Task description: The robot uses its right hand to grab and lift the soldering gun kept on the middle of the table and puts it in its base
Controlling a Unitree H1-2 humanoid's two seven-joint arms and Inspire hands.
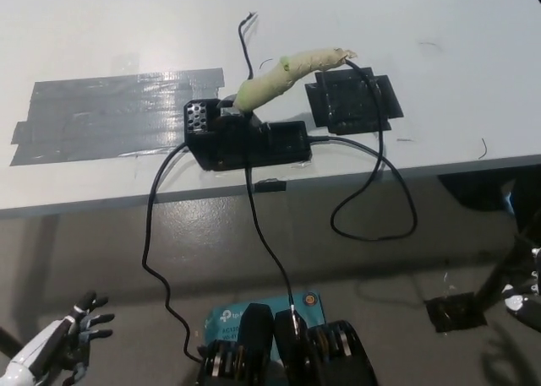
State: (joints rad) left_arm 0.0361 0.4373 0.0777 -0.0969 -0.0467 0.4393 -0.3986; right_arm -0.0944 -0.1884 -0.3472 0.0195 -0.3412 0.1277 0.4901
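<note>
Soldering gun (287, 75) seated tilted in base (245, 141) on table (423, 82). Left hand (59, 348) low, empty, fingers spread. Right hand (526, 293) at frame edge; grip state indiscernible. Risk: dangling cable (372, 209) snagged, dragging gun out.

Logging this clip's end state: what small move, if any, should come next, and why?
Probably none beyond letting the right hand settle at rest. The soldering gun already leans in its black base on the table, touched by neither hand. The right hand sits low at the frame's right edge, the left hand at lower left, open.
</note>
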